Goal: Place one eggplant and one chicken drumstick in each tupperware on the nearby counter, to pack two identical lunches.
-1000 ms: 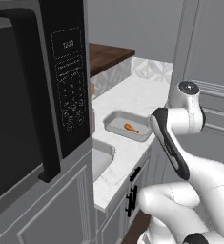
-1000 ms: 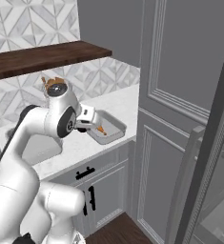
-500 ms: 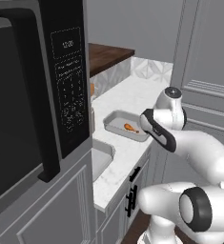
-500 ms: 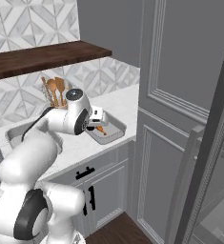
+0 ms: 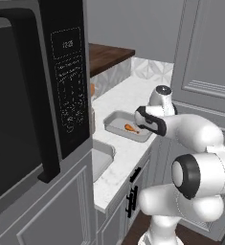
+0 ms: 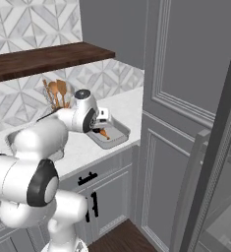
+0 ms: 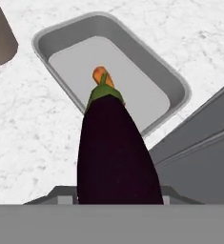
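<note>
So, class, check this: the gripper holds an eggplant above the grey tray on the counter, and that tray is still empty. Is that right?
Not quite. The gripper does hold the eggplant above the grey tray on the counter, but the tray is not empty: a chicken drumstick already lies in it, as the left base view shows.

dark purple eggplant (image 7: 114,152), grey tupperware (image 7: 147,62)

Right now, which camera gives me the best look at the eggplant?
The hand view: the eggplant runs up the frame's middle, dark purple with its green cap toward the tupperware holding a chicken drumstick. In the left base view the arm covers it, and the right base view shows only a small dark part of it.
</note>
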